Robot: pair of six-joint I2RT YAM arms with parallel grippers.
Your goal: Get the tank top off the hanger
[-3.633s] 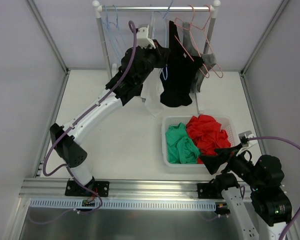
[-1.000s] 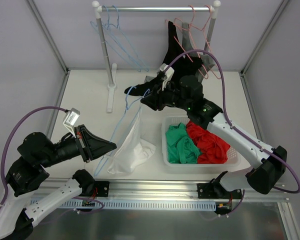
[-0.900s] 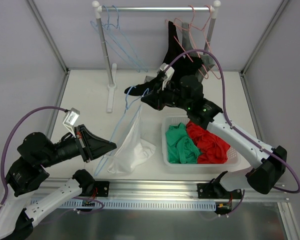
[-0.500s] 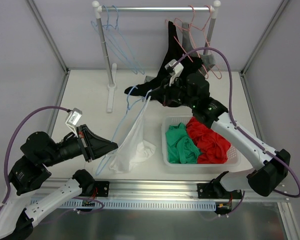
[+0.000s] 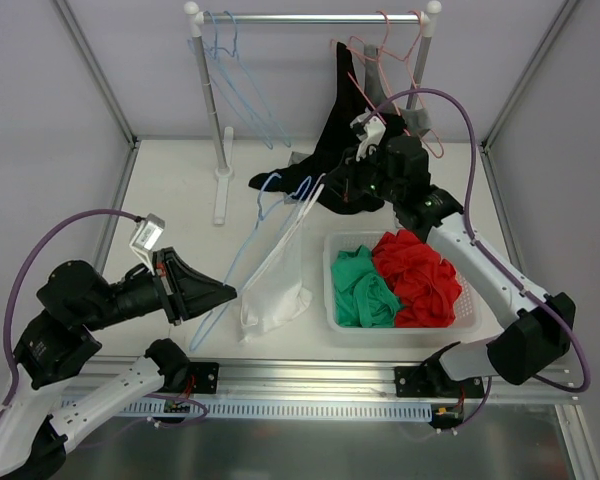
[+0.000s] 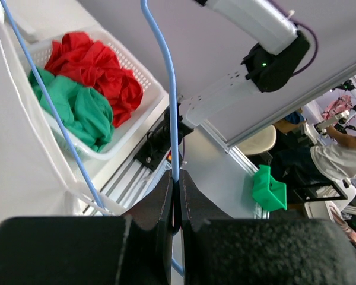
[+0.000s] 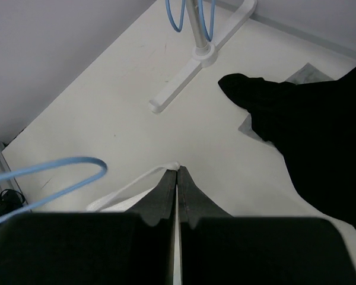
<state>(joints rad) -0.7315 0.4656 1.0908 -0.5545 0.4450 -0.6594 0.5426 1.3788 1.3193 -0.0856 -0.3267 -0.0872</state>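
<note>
The left hand (image 6: 175, 181), at 8 o'clock in the top view, is clamped shut on the wire of the blue hanger (image 6: 168, 89). The right hand (image 7: 177, 173), at 1 o'clock, has its fingers pinched closed on 1 strap of the white tank top (image 5: 276, 287). The tank top sags along the hanger over the middle of the bench (image 5: 170, 210). The basket (image 5: 380, 332) is at its 3 o'clock.

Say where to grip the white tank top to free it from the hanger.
Take the tank top by its thin shoulder strap, from the rack side, opposite the left gripper clamping the hanger. The strap is narrow and stretched taut, and the right gripper pinches it.
</note>
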